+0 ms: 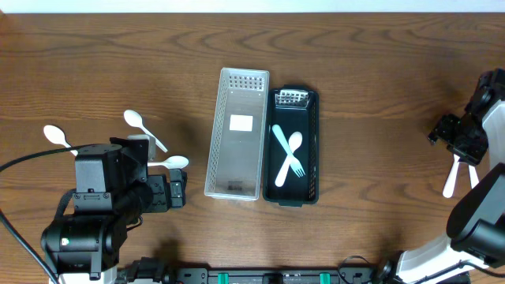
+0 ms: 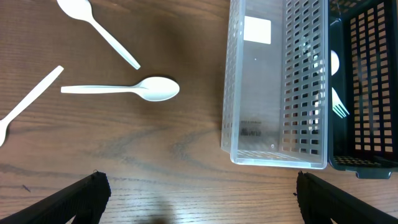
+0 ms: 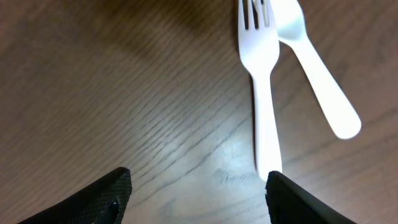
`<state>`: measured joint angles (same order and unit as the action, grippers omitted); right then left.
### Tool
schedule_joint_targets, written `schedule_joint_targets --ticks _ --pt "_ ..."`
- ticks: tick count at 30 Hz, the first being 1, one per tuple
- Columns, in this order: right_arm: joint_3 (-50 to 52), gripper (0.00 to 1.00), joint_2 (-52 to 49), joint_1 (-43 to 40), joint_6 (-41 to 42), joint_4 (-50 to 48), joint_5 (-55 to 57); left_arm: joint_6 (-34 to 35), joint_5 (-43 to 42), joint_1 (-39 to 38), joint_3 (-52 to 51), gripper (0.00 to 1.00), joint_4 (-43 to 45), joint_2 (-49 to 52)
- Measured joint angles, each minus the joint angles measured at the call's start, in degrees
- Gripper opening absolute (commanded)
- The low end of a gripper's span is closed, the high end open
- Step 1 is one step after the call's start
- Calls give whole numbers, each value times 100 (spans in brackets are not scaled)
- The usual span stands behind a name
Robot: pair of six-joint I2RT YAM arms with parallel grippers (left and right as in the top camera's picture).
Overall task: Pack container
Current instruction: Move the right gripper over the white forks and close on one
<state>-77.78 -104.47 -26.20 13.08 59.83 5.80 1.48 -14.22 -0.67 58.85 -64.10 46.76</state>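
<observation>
A clear perforated container [image 1: 234, 134] lies at the table's middle, with a black perforated container [image 1: 310, 150] on its right holding a white fork and spoon [image 1: 289, 154]. Three white spoons [image 1: 144, 128] lie at the left; one [image 2: 127, 89] shows in the left wrist view beside the clear container [image 2: 277, 87]. My left gripper [image 2: 199, 196] is open over bare wood below that spoon. My right gripper [image 3: 199, 193] is open at the far right, its right finger at the handle end of a white fork [image 3: 261, 81] lying beside a white spoon [image 3: 317, 68].
The right-side cutlery [image 1: 451, 177] lies near the table's right edge beside the right arm [image 1: 465, 134]. The left arm's body [image 1: 99, 205] fills the front left corner.
</observation>
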Motion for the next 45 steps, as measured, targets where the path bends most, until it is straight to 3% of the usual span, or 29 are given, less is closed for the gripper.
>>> schedule_joint_targets --ticks 11,45 --pt "44 73 -166 -345 -603 -407 -103 0 0 0 0 98 0 0" --pt "970 73 -168 -837 -800 -1716 -393 0 0 0 0 98 -2 0"
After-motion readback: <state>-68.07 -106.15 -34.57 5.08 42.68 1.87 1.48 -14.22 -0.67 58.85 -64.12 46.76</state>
